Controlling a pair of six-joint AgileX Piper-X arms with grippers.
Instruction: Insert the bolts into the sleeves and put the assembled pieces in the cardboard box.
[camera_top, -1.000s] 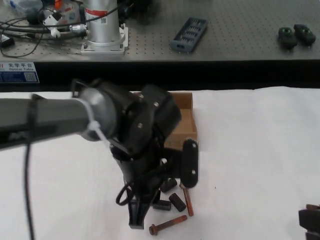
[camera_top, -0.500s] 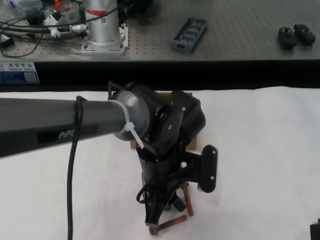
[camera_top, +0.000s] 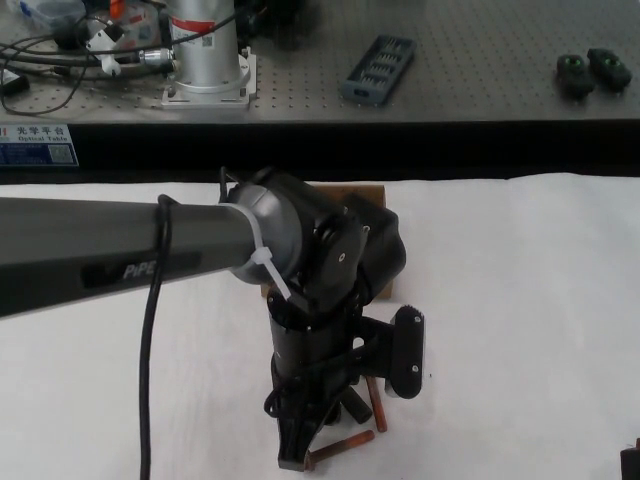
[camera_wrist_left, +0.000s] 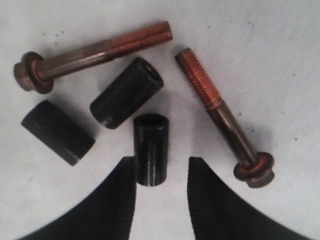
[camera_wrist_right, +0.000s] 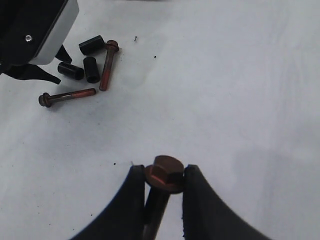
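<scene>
Three black sleeves lie on the white cloth in the left wrist view: one upright in the picture, one slanted and one off to the side. Two copper bolts lie beside them. My left gripper is open, its fingers either side of the first sleeve. My right gripper is shut on a third bolt just below its head, well away from the pile. The left arm hides most of the cardboard box.
White cloth covers the near bench, with free room to the right of the pile. Behind it is a perforated metal table with a metal post, cables, a blue rack and two dark parts.
The left arm swung to the right over the pile, then lowered slightly with its gripper above the sleeves. The right gripper slipped out of the bottom right corner of the high view.
</scene>
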